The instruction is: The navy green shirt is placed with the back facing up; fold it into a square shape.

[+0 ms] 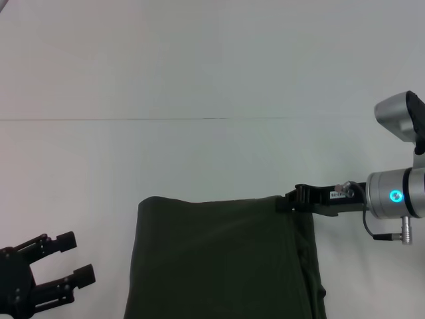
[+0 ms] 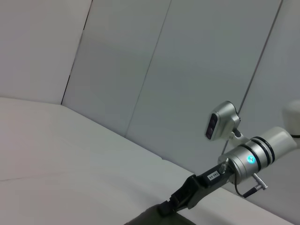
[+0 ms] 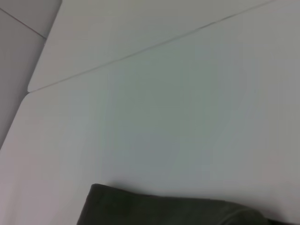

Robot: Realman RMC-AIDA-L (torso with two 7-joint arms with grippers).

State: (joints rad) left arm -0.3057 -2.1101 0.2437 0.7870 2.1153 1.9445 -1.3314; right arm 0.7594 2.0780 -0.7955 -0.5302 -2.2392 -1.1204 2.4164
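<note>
The fingers of the right gripper (image 1: 287, 202) are clamped on the far right corner of the navy green shirt (image 1: 219, 259). The shirt is spread on the white table (image 1: 199, 80). The left gripper (image 1: 70, 260) is held open beside its left edge.

The navy green shirt (image 1: 219, 259) was a plain dark olive green with no print, lying on a pale, almost white tabletop (image 1: 199, 73). Both the left pincer (image 1: 78, 256) and the right pincer (image 1: 292, 201) were black. The right arm's wrist (image 1: 397, 194) was silver-grey with a small glowing cyan light.
</note>
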